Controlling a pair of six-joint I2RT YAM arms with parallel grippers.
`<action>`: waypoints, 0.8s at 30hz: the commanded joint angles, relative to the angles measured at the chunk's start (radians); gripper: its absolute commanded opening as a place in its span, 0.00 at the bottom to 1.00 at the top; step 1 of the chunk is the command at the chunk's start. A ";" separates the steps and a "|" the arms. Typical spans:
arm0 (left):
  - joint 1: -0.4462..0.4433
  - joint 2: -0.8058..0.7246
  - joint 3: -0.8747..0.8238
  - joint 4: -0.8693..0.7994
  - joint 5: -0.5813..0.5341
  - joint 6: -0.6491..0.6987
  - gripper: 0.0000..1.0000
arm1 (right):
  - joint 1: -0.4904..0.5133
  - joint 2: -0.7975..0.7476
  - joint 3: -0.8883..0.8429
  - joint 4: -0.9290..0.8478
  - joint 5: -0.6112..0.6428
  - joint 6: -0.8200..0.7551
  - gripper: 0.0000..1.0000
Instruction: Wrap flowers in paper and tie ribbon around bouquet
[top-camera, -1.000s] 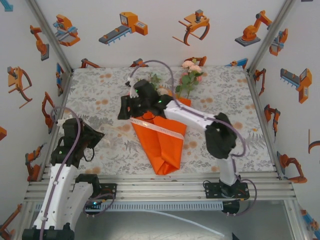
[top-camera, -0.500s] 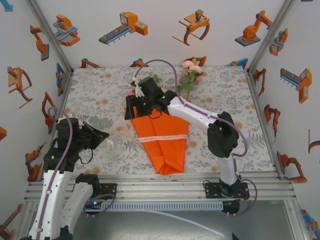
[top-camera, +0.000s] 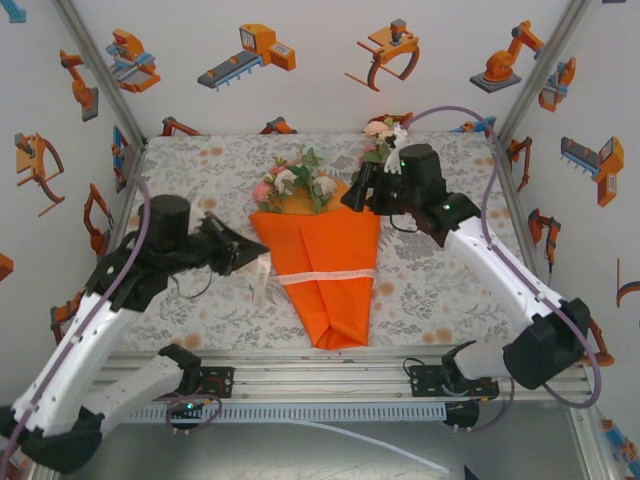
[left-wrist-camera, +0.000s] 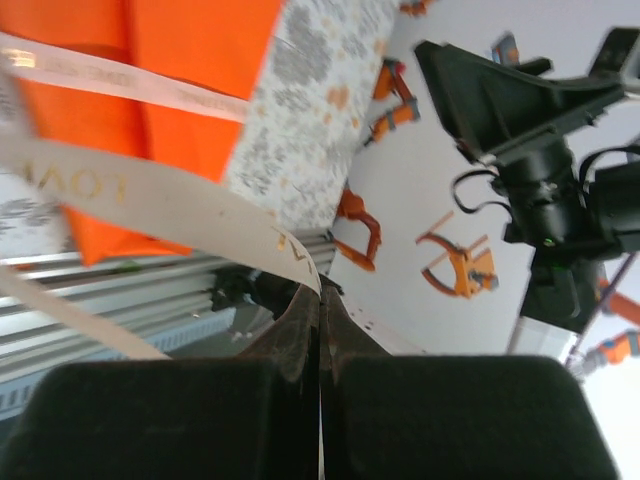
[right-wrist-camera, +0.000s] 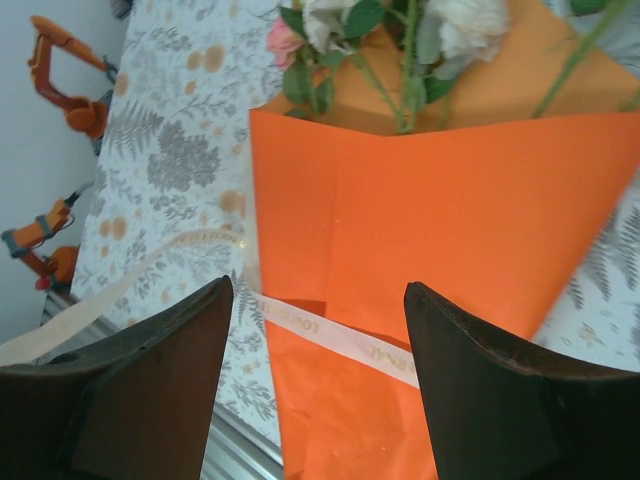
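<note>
The bouquet lies mid-table: pink and white flowers (top-camera: 293, 181) stick out of the top of an orange paper (top-camera: 325, 300) cone that points toward the near edge. A cream ribbon (top-camera: 326, 275) with gold lettering crosses the cone's middle. My left gripper (top-camera: 258, 256) sits just left of the cone, shut on the ribbon's left end. In the left wrist view the ribbon (left-wrist-camera: 150, 192) runs from the closed left gripper (left-wrist-camera: 320, 300) toward the paper (left-wrist-camera: 190, 60). My right gripper (top-camera: 356, 194) hovers open over the cone's upper right corner. The right gripper (right-wrist-camera: 318, 300) looks down on paper (right-wrist-camera: 450, 230), ribbon (right-wrist-camera: 345, 342) and flowers (right-wrist-camera: 400, 40).
More pink roses (top-camera: 383, 132) lie near the back wall behind the right arm. The floral tablecloth (top-camera: 200, 180) covers the table. An aluminium rail (top-camera: 320, 375) runs along the near edge. Walls close in on the left, back and right.
My right arm has swung from the cone's top left to its upper right, uncovering the flowers. My left arm has moved in from the far left to beside the cone.
</note>
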 joint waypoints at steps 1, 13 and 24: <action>-0.101 0.250 0.145 0.173 -0.078 0.011 0.00 | -0.039 -0.061 -0.069 -0.009 0.084 0.017 0.64; -0.156 0.624 0.276 0.345 -0.227 0.222 0.00 | -0.203 -0.228 -0.286 0.001 -0.305 -0.145 0.68; -0.157 0.726 0.282 0.300 -0.236 0.214 0.00 | -0.032 -0.038 -0.397 0.503 -0.466 -0.032 0.70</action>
